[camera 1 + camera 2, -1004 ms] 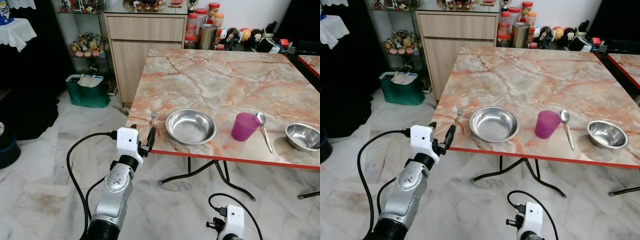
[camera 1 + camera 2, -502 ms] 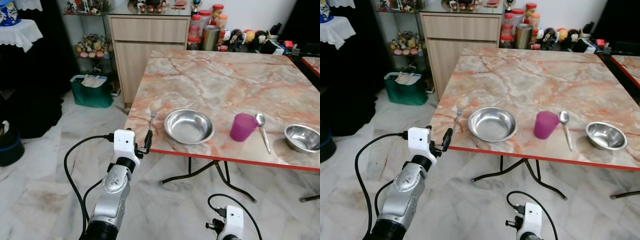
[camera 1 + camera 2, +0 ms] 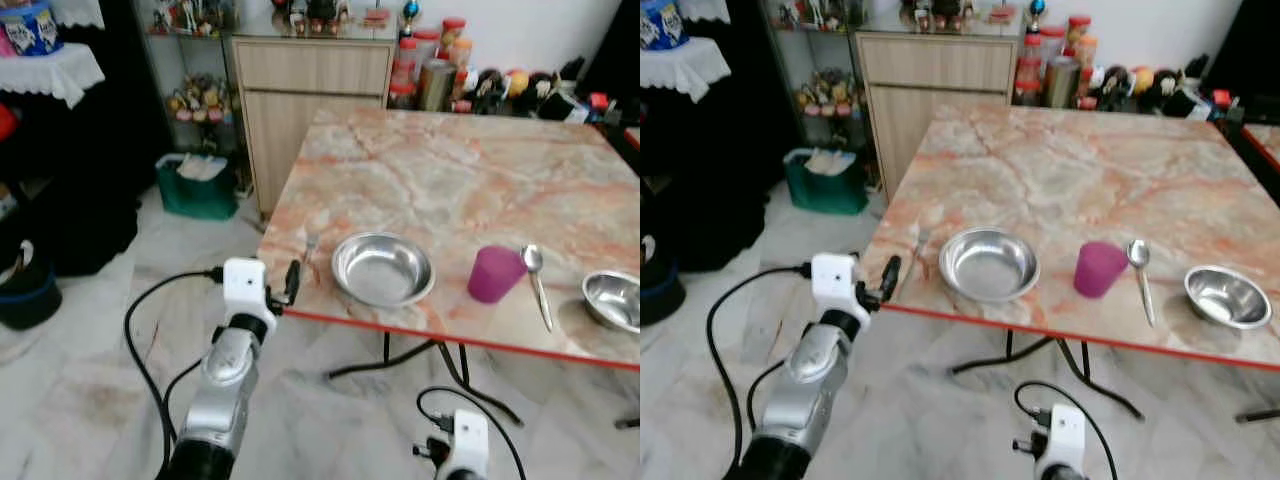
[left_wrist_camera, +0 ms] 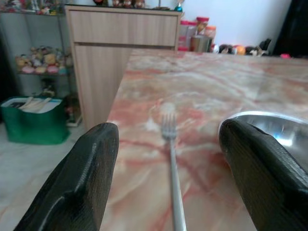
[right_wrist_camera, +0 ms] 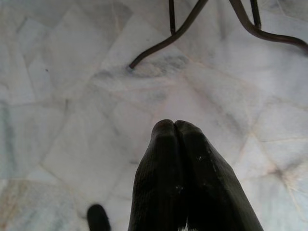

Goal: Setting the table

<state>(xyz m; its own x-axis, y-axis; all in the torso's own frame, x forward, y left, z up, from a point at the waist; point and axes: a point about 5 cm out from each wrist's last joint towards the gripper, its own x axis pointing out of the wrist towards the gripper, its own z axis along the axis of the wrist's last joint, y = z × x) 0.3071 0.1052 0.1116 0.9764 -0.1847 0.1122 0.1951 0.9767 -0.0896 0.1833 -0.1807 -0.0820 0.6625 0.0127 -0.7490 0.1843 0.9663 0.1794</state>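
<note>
Nearest, right gripper (image 5: 175,144): fingers pressed together, empty, hanging low over the marble floor (image 3: 80,370) near the table's dark legs. Left gripper (image 4: 168,159): fingers spread wide, holding nothing, just off the red front edge of the marble table (image 3: 450,180), near its left corner. Fork (image 4: 171,159): flat on the tabletop between those fingers, apart from both. Steel bowl (image 3: 382,268), purple cup (image 3: 493,274), spoon (image 3: 536,282), second bowl (image 3: 614,297): rowed rightward along that edge. Beyond: bare tabletop, then wooden cabinet (image 3: 310,90).

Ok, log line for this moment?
left gripper: open, at table edge facing fork | right gripper: shut, idle | fork: on table
</note>
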